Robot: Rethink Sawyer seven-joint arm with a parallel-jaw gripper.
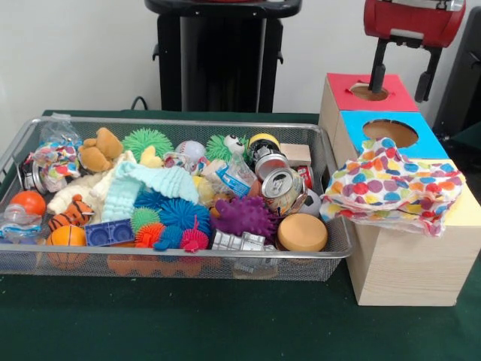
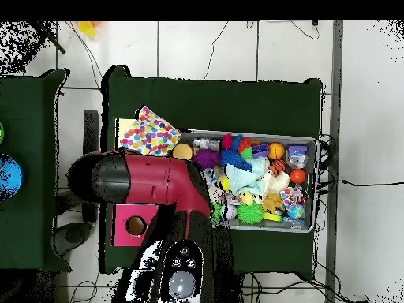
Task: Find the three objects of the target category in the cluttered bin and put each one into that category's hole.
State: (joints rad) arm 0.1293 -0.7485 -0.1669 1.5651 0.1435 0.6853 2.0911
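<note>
**Gripper above the blue hole, bin full**

From the front you see the gripper (image 1: 402, 79) over the wooden box's (image 1: 409, 259) blue hole, its two fingers (image 1: 376, 69) spread wide and holding nothing. A polka-dot cloth (image 1: 391, 184) drapes the box beside the blue hole (image 1: 390, 133). The wire bin (image 1: 180, 259) holds cans, spiky balls and plush toys.

From overhead, the arm (image 2: 158, 183) hides the gripper; the cloth (image 2: 148, 134) lies just beside the bin (image 2: 312, 185).
</note>
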